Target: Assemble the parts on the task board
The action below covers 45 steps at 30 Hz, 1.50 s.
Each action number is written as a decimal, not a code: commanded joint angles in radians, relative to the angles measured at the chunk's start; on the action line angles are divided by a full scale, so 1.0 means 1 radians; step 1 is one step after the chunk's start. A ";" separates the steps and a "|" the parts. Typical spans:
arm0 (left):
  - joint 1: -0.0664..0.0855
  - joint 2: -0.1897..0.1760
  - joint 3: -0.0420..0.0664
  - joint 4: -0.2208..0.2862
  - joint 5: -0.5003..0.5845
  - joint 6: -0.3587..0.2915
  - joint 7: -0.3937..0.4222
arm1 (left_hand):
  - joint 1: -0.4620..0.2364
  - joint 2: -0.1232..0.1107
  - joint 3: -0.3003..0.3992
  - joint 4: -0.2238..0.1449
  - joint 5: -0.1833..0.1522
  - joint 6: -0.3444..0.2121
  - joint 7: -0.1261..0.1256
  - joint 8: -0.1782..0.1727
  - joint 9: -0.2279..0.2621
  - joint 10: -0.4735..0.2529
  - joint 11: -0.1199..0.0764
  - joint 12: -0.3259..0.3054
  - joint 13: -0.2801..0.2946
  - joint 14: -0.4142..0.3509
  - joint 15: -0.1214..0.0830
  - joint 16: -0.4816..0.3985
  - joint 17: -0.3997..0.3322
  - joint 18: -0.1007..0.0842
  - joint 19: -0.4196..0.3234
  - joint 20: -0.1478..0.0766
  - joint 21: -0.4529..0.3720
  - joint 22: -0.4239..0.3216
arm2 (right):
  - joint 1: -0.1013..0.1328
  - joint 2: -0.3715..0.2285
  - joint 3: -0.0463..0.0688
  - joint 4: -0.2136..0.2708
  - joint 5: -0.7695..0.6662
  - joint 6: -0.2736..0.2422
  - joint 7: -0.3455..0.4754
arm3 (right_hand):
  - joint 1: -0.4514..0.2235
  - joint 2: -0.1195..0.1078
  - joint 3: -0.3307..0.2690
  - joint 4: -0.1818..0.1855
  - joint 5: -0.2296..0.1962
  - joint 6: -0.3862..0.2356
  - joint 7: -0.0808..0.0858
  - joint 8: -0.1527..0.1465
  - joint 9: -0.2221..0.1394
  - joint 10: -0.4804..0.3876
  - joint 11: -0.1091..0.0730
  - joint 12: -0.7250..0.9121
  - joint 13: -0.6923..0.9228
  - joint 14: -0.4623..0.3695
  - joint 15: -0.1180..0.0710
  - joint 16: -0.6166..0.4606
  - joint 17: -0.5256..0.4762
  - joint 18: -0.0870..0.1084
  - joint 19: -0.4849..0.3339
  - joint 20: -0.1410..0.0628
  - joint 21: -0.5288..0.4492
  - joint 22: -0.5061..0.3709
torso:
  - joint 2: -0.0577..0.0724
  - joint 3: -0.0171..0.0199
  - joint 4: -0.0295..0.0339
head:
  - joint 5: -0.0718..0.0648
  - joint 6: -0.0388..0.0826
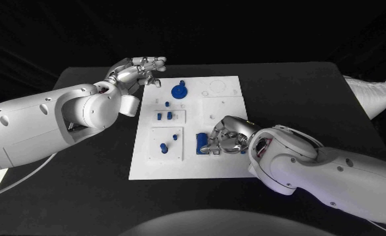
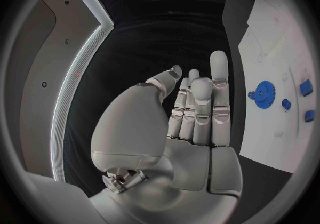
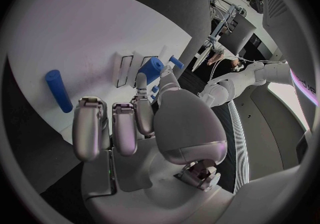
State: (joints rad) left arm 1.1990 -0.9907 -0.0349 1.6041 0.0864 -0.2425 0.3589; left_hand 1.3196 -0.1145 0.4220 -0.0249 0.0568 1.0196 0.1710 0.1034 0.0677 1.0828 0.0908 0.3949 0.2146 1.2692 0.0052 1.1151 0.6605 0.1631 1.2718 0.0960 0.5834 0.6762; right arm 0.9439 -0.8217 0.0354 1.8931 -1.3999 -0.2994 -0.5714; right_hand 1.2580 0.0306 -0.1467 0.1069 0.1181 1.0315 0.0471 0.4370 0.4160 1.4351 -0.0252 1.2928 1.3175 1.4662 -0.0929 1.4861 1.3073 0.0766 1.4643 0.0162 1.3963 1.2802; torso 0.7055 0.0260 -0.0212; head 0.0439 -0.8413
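Observation:
The white task board (image 1: 221, 163) lies in the middle of the table. On it are a blue gear (image 1: 179, 90) (image 2: 264, 93), small blue pegs (image 1: 164, 116) (image 2: 306, 87) and a long blue part (image 1: 201, 143) (image 3: 58, 90). My left hand (image 1: 141, 68) (image 2: 197, 112) hovers off the board's far left corner, fingers straight, holding nothing. My right hand (image 1: 225, 138) (image 3: 127, 122) hovers over the board next to the long blue part, fingers curled. A thick blue part (image 3: 152, 69) shows at its thumb tip; I cannot tell whether the hand grips it.
Two raised white plates (image 1: 167, 144) (image 1: 169, 116) on the board's left half carry blue parts. Round recesses (image 1: 217, 86) mark the board's far right corner. Bare black table (image 1: 305, 96) surrounds the board.

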 commanded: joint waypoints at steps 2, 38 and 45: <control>0.001 0.001 0.000 0.002 0.002 0.020 0.006 | -0.002 0.012 0.001 -0.007 -0.003 -0.009 -0.001 -0.004 -0.001 -0.007 -0.003 0.004 0.002 -0.006 -0.001 -0.004 -0.001 0.018 0.004 0.006 -0.006 -0.001 | 0.000 0.003 0.000 -0.003 -0.046 0.002 -0.004 | 0.024 0.021 0.006 -0.009 -0.004 0.000 -0.005 0.005 0.002 0.011 -0.006 -0.002 0.050 0.079 -0.003 0.006 0.131 -0.017 0.011 -0.006 0.007 0.004 | 0.000 -0.0008 -0.0006 | 0.000 -0.001; 0.001 -0.002 0.000 -0.001 0.002 0.018 0.004 | -0.002 0.012 0.001 -0.007 -0.003 -0.009 -0.001 -0.004 -0.001 -0.007 -0.003 0.004 0.002 -0.006 -0.001 -0.004 -0.001 0.018 0.004 0.006 -0.006 -0.001 | 0.000 -0.036 0.000 0.005 -0.035 -0.007 0.066 | -0.017 -0.013 -0.003 -0.014 -0.065 0.005 -0.001 0.006 0.008 0.017 -0.002 -0.002 0.060 0.080 -0.001 0.008 0.137 -0.019 0.012 -0.006 0.009 0.011 | 0.001 0.0001 -0.0002 | 0.001 -0.007; 0.001 -0.008 0.000 0.001 0.002 0.017 0.004 | -0.002 0.012 0.001 -0.007 -0.003 -0.009 -0.001 -0.004 -0.001 -0.007 -0.003 0.004 0.002 -0.006 -0.001 -0.004 -0.001 0.018 0.004 0.006 -0.006 -0.001 | 0.003 -0.142 0.001 0.052 0.037 -0.092 0.224 | 0.021 0.032 0.031 -0.025 -0.011 -0.067 0.028 -0.064 -0.021 -0.010 0.019 -0.050 0.033 0.078 0.016 0.003 0.131 -0.016 0.004 0.006 -0.004 -0.007 | -0.001 -0.0010 -0.0039 | -0.002 -0.003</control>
State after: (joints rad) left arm 1.1989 -0.9986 -0.0350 1.6027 0.0864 -0.2422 0.3578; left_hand 1.3196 -0.1145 0.4220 -0.0249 0.0568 1.0196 0.1709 0.1034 0.0677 1.0829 0.0909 0.3949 0.2151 1.2692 0.0053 1.1151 0.6608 0.1632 1.2718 0.0960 0.5835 0.6764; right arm 0.9453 -0.9554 0.0352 1.9358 -1.4074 -0.3197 -0.4609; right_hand 1.2674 0.0438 -0.1192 0.0816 0.1048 0.9675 0.0754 0.3734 0.3946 1.4252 -0.0080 1.2477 1.4288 1.4683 -0.0799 1.4893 1.3078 0.0766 1.4655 0.0156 1.3959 1.2737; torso 0.7053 0.0262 -0.0233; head 0.0458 -0.8466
